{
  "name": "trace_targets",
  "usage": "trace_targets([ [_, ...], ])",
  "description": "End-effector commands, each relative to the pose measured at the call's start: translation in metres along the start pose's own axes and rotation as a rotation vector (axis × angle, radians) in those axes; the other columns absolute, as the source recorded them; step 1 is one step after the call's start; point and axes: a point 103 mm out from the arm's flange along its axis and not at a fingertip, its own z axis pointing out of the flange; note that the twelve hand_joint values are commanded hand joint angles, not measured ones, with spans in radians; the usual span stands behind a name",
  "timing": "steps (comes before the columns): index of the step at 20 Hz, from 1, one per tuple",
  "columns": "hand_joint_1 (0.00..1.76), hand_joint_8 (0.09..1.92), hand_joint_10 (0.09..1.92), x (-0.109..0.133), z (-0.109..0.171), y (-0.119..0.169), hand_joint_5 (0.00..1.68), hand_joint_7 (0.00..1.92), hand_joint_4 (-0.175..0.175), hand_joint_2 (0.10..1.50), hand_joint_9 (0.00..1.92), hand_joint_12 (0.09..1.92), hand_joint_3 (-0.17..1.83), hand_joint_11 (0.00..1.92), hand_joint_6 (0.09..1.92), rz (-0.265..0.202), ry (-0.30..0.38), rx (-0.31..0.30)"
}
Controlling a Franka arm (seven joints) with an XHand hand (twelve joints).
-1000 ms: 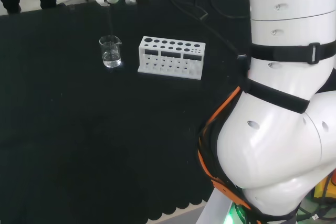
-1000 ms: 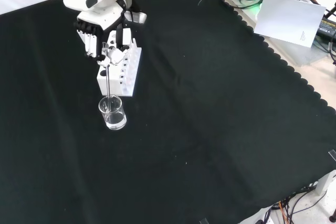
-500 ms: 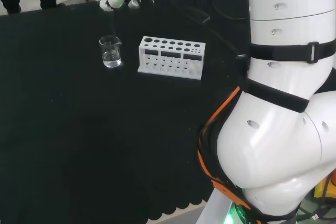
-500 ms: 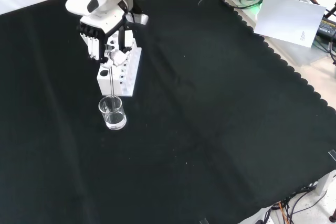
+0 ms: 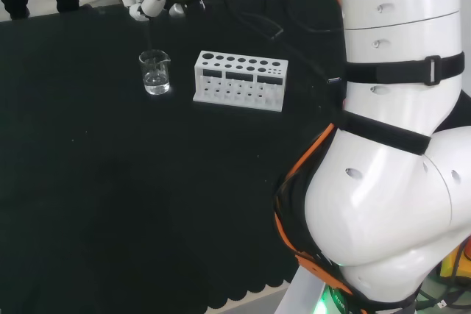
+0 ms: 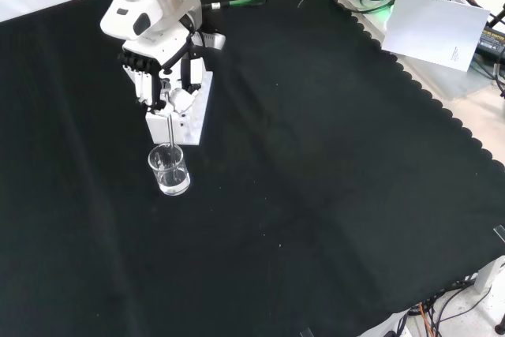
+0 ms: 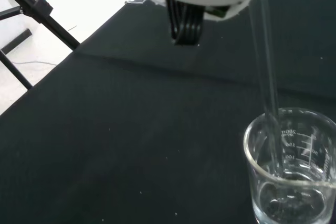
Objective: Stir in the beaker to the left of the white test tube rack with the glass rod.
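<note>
one clear glass beaker (image 6: 169, 170) stands on your black cloth (image 6: 316, 163), round and straight-walled, with a little clear liquid at the bottom. one thin glass rod (image 6: 167, 129) drops into it, its tip near the base in the wrist view. one white rack (image 5: 239, 80), blocky with round holes, sits just right of it in the head view. your hand (image 6: 162, 69) pinches the rod's top, fingers curled.

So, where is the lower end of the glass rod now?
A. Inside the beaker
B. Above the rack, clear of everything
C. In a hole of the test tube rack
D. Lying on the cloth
A: the glass rod, held by the hand, reaches down inside the beaker.
</note>
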Motion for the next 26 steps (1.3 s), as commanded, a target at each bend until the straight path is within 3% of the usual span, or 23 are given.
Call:
trace_targets([
  [1, 1.31, 1.2, 0.91, -0.005, 0.002, 0.014, 1.09, 1.18, -0.175, 0.65, 1.6, 0.72, 0.82, 1.68, 0.8, 0.004, 0.005, 0.009],
  [11, 1.31, 1.2, 0.91, -0.031, -0.01, -0.007, 1.08, 1.17, -0.175, 0.65, 1.6, 0.73, 0.82, 1.68, 0.8, 0.051, -0.004, 0.009],
  [19, 1.31, 1.2, 0.91, -0.013, -0.005, -0.015, 1.08, 1.17, -0.175, 0.65, 1.6, 0.73, 0.81, 1.68, 0.8, 0.033, 0.008, 0.02],
  [26, 1.31, 1.2, 0.91, 0.006, 0.005, -0.002, 1.08, 1.17, -0.175, 0.65, 1.6, 0.73, 0.81, 1.68, 0.8, 0.012, 0.027, 0.027],
])
